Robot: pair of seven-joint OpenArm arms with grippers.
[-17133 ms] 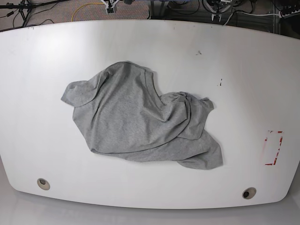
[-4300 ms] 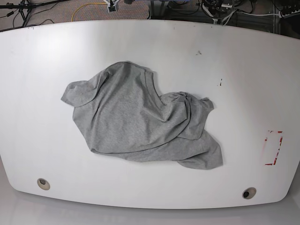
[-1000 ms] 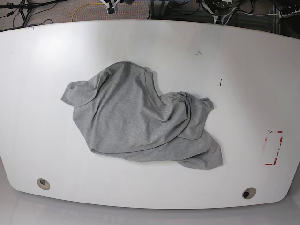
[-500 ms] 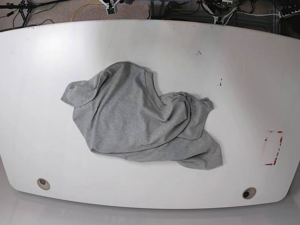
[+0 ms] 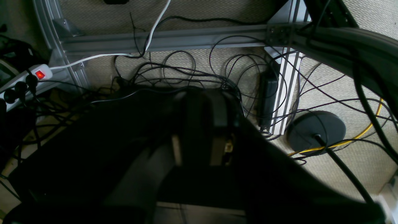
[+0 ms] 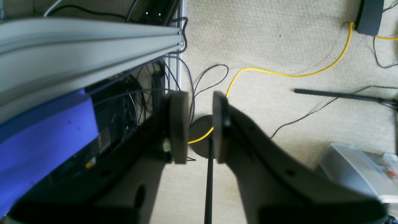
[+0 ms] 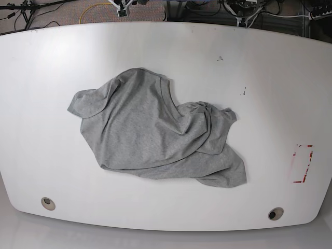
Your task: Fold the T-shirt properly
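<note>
The crumpled heather-grey cotton T-shirt (image 7: 155,136) is lying on the white bench (image 7: 270,78). My right hand (image 6: 200,127) is gaping slightly, empty; my left hand is slightly open.

Heather-grey T-shirt (image 7: 155,132) on a white counter (image 7: 270,78) (red-outlined mark (image 7: 302,163) near its right edge); yellow cable (image 6: 289,73) over beige carpet.

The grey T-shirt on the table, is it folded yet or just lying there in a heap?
Not folded. The T-shirt lies crumpled on the white table, bunched with uneven overlapping layers.
</note>
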